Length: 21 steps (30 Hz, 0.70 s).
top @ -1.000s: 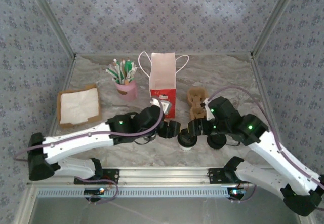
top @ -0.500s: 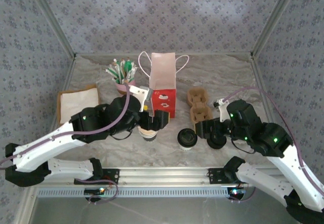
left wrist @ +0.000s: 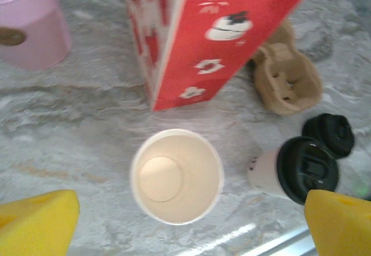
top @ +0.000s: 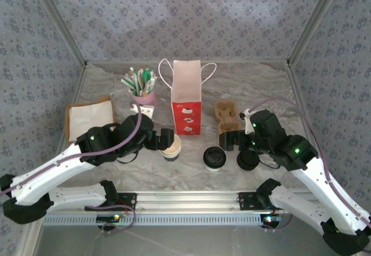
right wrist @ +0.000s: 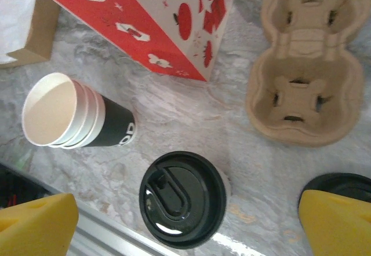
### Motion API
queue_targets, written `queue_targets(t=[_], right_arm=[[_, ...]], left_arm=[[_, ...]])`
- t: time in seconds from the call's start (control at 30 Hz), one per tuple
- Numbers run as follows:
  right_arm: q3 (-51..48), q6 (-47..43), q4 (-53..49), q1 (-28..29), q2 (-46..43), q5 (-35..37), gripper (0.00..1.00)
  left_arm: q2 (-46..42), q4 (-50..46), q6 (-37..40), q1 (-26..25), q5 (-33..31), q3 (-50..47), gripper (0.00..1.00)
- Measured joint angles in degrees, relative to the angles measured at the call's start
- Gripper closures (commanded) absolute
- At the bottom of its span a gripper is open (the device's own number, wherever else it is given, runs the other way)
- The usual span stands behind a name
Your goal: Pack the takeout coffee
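Takeout coffee (top: 214, 158) stands at the near table edge, between the cup stack (top: 171, 146) on the left and loose lids (top: 248, 160) on the right. Left gripper (left wrist: 188, 224) and right gripper (right wrist: 185, 227) gape, empty. The right one should straddle the cup below its lid and squeeze gently.

Lidded cup (top: 214, 158) is wide open from above, with bare table (top: 185, 175) on its near side. Cup stack (top: 171, 146) sits left, loose lid (top: 248, 161) right, and the red bag (top: 186, 114) and cardboard carrier (top: 226, 117) kinda crowd in behind.
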Motion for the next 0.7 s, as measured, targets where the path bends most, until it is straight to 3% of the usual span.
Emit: queue_targets(t=[0.3, 0.53, 0.7], right_arm=[[-4.0, -3.8, 4.9, -3.2, 0.4, -10.2, 0.03], [-4.6, -4.6, 4.0, -3.3, 1.8, -7.6, 0.11], [-4.6, -4.6, 2.2, -4.0, 5.7, -4.0, 0.26]], left_arm=[[-5.7, 0.5, -2.1, 5.7, 4.9, -7.0, 0.01], [-1.3, 2.9, -2.1, 6.4, 7.6, -8.0, 0.09], [4.3, 4.3, -1.9, 5.5, 8.5, -7.3, 0.16]])
